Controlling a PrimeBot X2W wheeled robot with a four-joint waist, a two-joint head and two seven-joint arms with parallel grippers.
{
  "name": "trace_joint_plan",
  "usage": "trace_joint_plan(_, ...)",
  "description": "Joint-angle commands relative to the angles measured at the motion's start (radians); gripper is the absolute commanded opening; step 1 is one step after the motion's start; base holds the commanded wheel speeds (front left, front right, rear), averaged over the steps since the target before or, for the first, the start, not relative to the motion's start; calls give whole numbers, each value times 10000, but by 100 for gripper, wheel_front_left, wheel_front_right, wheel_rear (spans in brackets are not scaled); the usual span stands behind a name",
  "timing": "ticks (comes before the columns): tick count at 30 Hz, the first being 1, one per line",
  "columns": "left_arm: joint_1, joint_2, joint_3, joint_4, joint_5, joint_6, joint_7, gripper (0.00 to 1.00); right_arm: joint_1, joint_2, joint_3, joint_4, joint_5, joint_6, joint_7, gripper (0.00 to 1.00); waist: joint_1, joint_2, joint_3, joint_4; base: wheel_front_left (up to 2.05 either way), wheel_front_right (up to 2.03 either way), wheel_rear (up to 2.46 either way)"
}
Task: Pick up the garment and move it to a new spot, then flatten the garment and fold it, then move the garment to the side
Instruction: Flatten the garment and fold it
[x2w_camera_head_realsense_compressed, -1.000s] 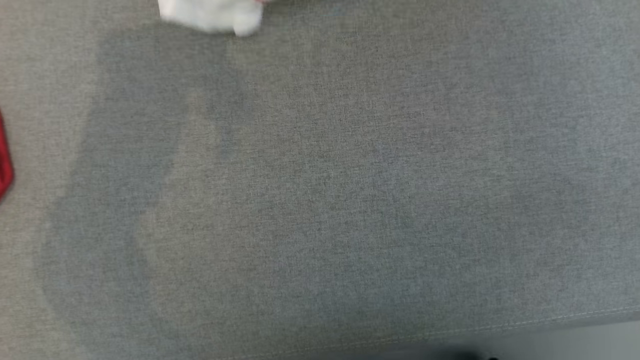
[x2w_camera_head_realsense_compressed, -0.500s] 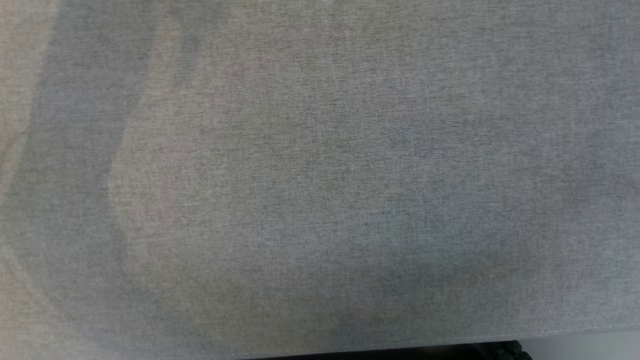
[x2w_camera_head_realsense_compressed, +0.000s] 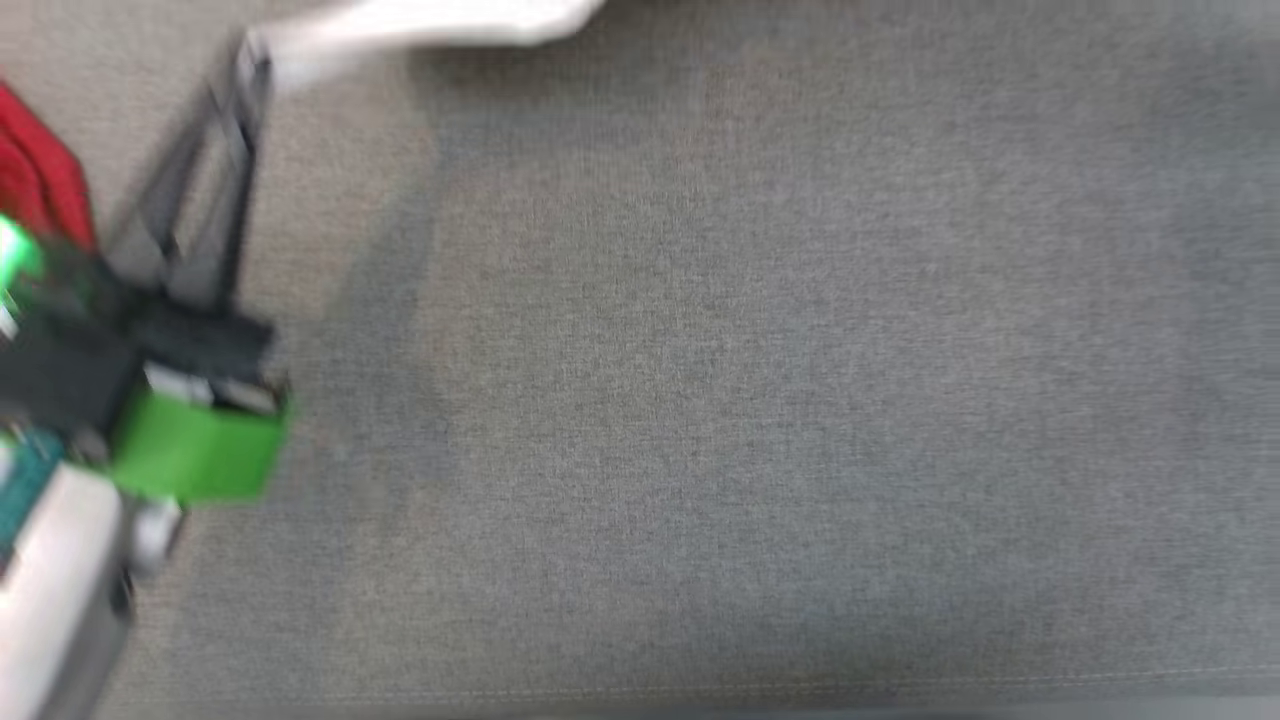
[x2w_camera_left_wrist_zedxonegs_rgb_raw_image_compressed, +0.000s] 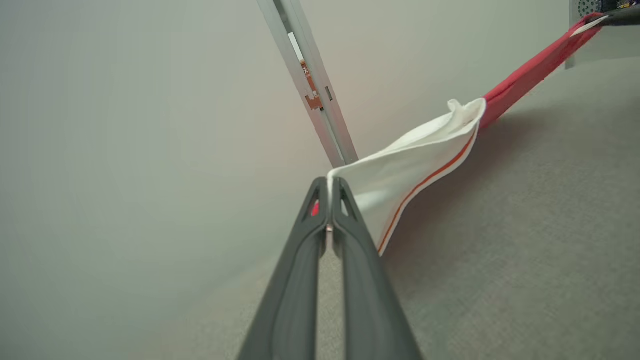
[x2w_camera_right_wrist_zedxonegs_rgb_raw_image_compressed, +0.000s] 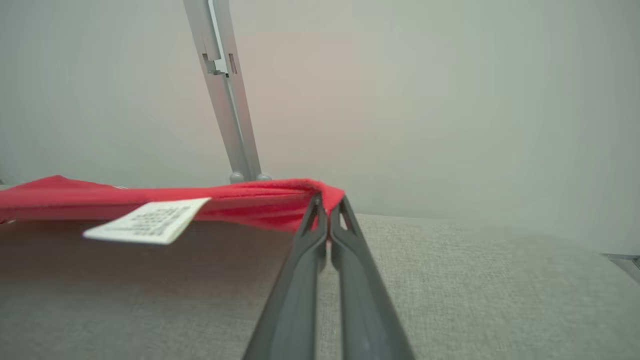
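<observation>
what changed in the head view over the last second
The whole head view has shifted, so the camera moved. The left gripper has come into it at the left, jaws shut on the white end of the garment. Half a second ago that view held bare grey surface. The surface itself looks unchanged.

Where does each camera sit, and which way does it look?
Head view: from the head, down onto the grey woven fabric surface; left hand at left.
Left wrist view: along the left hand, shut on the red-and-white cloth garment.
Right wrist view: along the right hand, pinching its red edge.
Both wrist views share garment and surface.
</observation>
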Motion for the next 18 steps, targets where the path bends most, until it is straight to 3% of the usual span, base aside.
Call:
trace_joint_plan(1, 799, 95, 8, -179, -249, 137, -31, 0, 666, -137, -210, -158, 135, -25, -40, 0, 0, 0, -1267, -115, 0, 0, 0)
trace_joint_plan(8, 3588, 56, -21, -810, -732, 733, -31, 0, 3506, -224, -975, -991, 231, -28, -43, 0, 0, 0, -2399, -152, 0, 0, 0)
trace_joint_plan(18, 5929, 117, -470, -957, -1251, 1117, 298, 0, 7223, 87, -1769, -1922, -4, -33, -44, 0, 0, 0, -3936, -312, 0, 0, 0)
